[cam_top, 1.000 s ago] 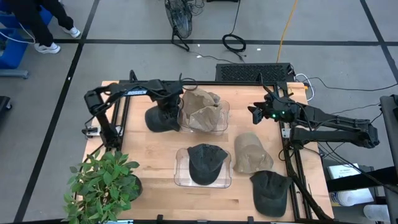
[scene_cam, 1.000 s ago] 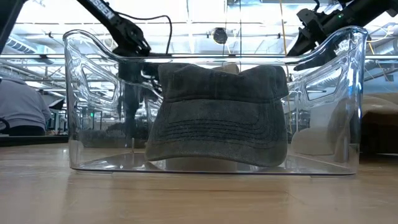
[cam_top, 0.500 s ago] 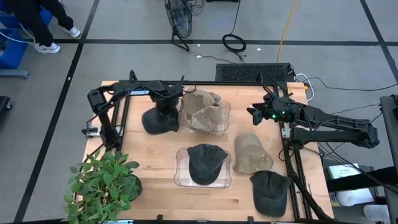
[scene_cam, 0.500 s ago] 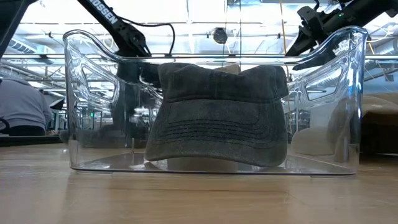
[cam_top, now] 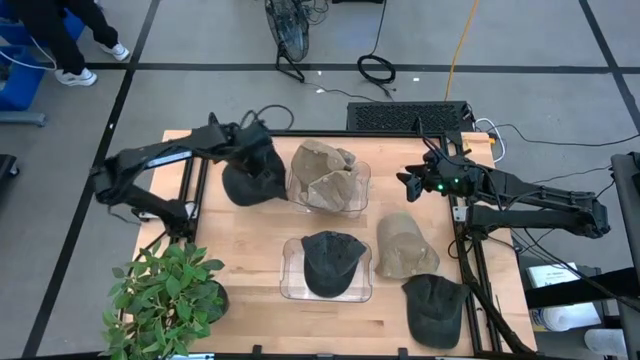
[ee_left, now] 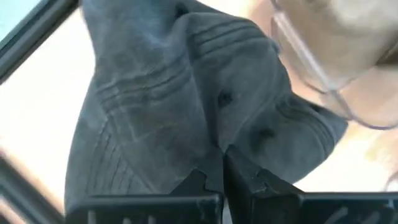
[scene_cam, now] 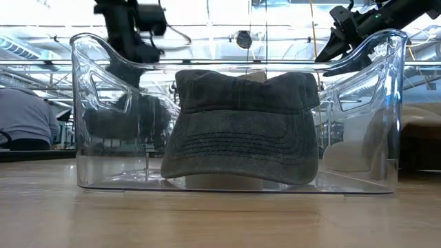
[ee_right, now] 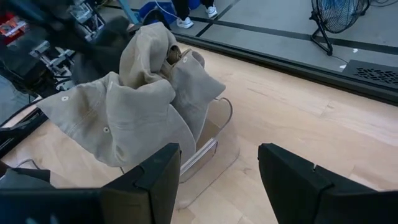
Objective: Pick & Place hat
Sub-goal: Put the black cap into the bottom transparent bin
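On a pale wooden bench (cam_top: 250, 270), the left pincer (ee_left: 222, 163) is clamped shut on a dark grey fabric cap (cam_top: 252, 172), holding it near the bench's far left, just beside a clear plastic bin (cam_top: 358, 195) stuffed with crumpled tan caps (cam_top: 325, 177). The right pincer (cam_top: 410, 184) hangs with its fingers spread apart and empty, near the far right. A second clear bin (cam_top: 290, 275) at the front centre holds another dark cap (cam_top: 331, 258).
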Motion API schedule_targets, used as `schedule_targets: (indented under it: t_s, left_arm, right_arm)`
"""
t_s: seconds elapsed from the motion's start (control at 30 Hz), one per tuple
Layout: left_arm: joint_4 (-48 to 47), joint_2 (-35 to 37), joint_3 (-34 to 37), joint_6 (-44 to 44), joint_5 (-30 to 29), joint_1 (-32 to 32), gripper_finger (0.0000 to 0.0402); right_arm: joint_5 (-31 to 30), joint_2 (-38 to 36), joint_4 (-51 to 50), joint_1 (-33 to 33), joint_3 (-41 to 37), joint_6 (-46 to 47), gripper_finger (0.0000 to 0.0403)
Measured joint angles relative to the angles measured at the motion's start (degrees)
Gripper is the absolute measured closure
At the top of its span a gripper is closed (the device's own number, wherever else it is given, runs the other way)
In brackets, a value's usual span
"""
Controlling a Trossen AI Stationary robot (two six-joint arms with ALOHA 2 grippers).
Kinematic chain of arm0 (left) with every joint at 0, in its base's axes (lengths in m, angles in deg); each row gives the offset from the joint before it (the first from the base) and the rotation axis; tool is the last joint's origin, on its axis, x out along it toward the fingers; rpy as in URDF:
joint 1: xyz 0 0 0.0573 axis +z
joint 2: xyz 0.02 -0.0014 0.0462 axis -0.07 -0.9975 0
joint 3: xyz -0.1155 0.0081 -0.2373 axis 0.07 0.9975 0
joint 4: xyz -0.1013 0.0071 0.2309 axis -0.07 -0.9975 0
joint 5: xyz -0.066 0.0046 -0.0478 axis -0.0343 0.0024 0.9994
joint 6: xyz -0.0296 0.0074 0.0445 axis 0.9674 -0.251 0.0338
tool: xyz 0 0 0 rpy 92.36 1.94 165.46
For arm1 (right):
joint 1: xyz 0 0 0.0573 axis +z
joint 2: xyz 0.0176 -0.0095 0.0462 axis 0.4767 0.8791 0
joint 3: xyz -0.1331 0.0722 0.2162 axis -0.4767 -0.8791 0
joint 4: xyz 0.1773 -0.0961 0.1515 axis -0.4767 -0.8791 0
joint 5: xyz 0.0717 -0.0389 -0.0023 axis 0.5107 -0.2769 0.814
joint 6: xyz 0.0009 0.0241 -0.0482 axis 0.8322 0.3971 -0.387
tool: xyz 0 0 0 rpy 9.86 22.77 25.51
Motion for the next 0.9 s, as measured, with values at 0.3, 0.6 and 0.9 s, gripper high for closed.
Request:
schedule_targets:
  t_s: [0.3,0.6,0.9]
  left_arm:
    - [1.37,9.19,0.0,26.81,-17.25,-17.06,0.0399]
    - [16.62,8.19,0.0,41.77,-36.41,-34.33,0.04]
    - [49.13,2.01,-0.02,27.54,-49.09,-42.63,0.0401]
  right_arm:
    - [6.05,0.07,4.83,0.0,-4.37,-1.39,0.0204]
    - [22.86,0.09,20.48,0.69,-11.59,-1.34,0.0204]
    - [20.63,0.25,33.34,10.74,-11.8,-7.07,0.0204]
